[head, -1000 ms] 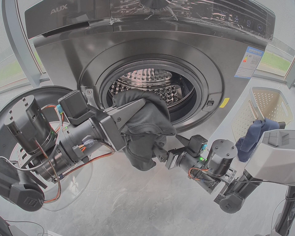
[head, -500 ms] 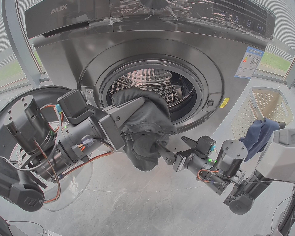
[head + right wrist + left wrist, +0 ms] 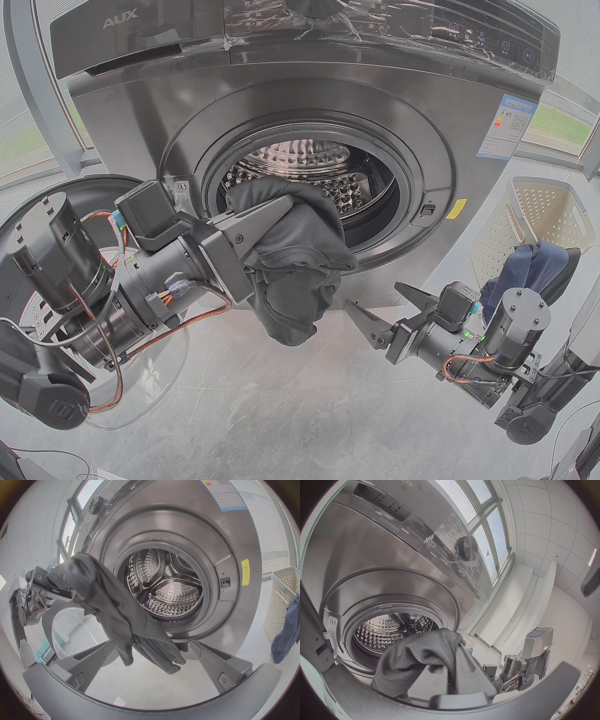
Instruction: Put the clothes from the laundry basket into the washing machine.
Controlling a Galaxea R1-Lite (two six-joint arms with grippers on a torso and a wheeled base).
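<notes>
While the left gripper (image 3: 281,215) is squeezing the grey shirt (image 3: 300,250) by the washing machine (image 3: 437,125), the right gripper (image 3: 375,297) is backing off rightward, spread apart, about to come back and close on the shirt itself.

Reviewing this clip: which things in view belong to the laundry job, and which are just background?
Job: grey garment, held in the left tool; right tool, open and holding nothing; washing machine, door open; laundry basket; blue garment draped on the basket.
Background: label on the machine's front; floor; window.
</notes>
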